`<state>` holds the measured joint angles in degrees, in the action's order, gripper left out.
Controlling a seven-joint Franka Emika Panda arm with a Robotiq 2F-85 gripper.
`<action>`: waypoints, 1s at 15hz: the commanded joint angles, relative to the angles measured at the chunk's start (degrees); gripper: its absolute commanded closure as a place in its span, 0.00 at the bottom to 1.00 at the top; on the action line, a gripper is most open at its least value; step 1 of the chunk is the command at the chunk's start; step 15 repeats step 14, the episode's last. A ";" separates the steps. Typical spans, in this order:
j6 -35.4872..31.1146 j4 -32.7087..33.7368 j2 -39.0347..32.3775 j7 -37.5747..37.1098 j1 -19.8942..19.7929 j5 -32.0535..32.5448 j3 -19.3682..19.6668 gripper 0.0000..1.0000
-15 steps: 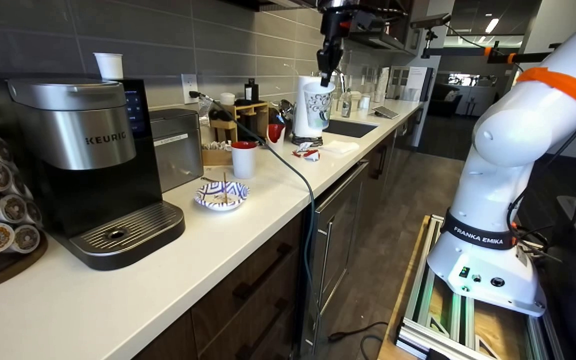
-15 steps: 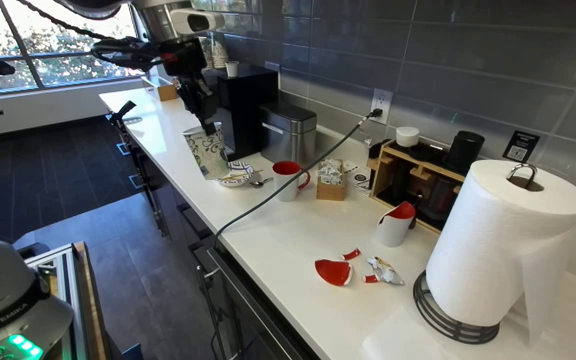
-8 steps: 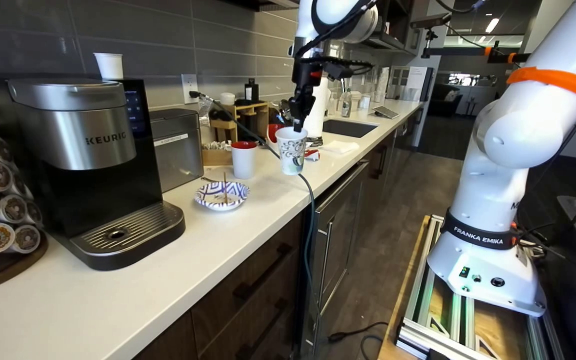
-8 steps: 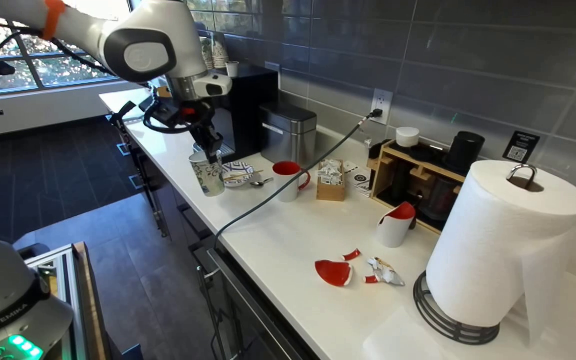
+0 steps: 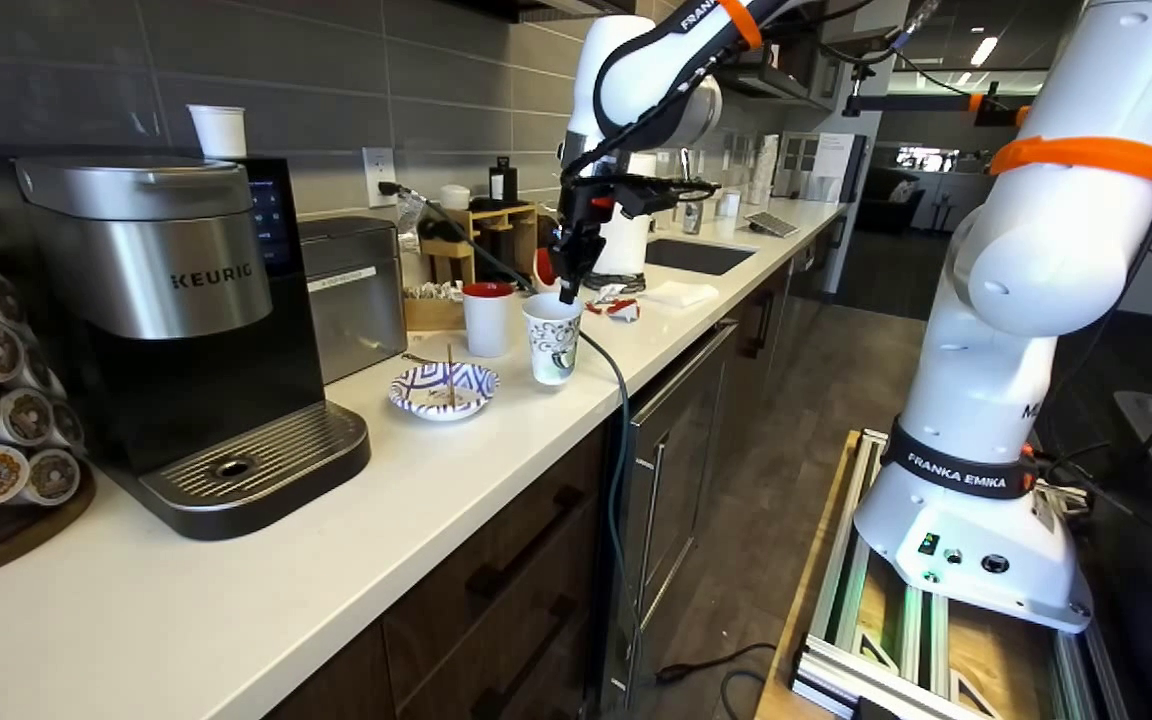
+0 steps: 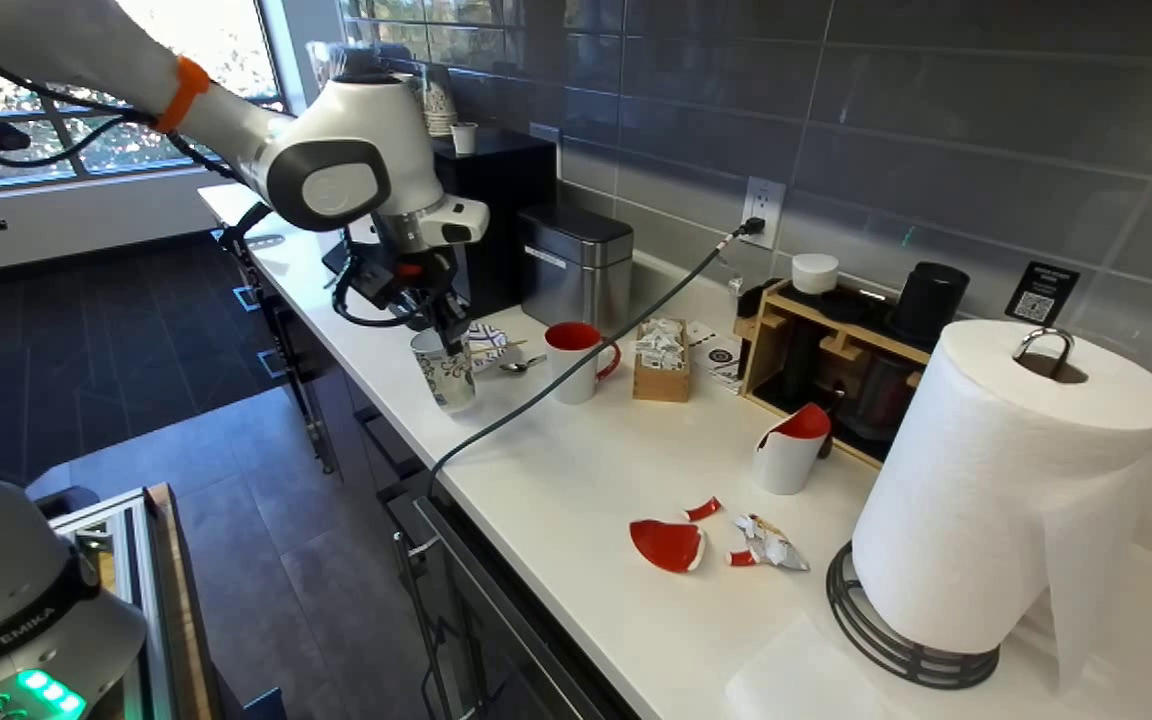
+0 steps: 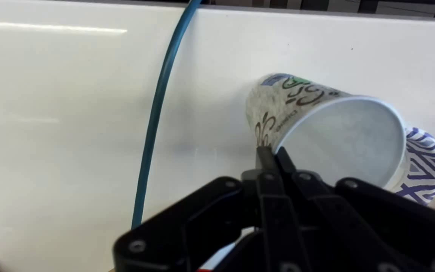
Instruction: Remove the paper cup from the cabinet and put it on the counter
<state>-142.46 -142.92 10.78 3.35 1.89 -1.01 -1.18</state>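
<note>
The paper cup (image 5: pixel 552 348), pale with a dark scroll print, also shows in an exterior view (image 6: pixel 444 380) and in the wrist view (image 7: pixel 300 92). My gripper (image 5: pixel 569 293) is shut on the near rim of the cup, one finger inside and one outside, as the wrist view (image 7: pixel 276 151) shows. The cup is mouth up, slightly tilted, low over the counter (image 5: pixel 366 520) between the patterned bowl and the blue-green cable. I cannot tell whether its base touches the counter. The counter also shows in an exterior view (image 6: pixel 576 480).
The blue-patterned bowl (image 5: pixel 421 385) and a white mug with red inside (image 5: pixel 488 322) stand close to the cup. The cable (image 6: pixel 536 405) crosses the counter beside it. The coffee maker (image 5: pixel 186 300), broken mug pieces (image 6: pixel 668 545) and paper towel roll (image 6: pixel 1016 480) stand further off.
My gripper has come down with the cup, from high above the counter to close over it, near the bowl and mug. The grip on the rim stays the same.
</note>
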 commanded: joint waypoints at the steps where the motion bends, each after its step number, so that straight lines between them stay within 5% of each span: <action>1: -0.44 1.63 -4.11 0.74 0.75 -4.58 0.52 0.71; 3: -0.04 2.31 -5.18 0.90 0.56 -6.23 0.49 0.66; 8: 3.43 4.52 -3.19 0.34 -0.88 -5.92 1.42 0.26; 11: 11.45 6.04 2.45 -1.00 -2.48 -1.40 2.45 0.04; 13: 15.54 6.98 5.45 -1.31 -3.29 2.21 2.28 0.00; 15: 12.00 7.57 1.52 -0.13 -2.67 -0.50 2.62 0.07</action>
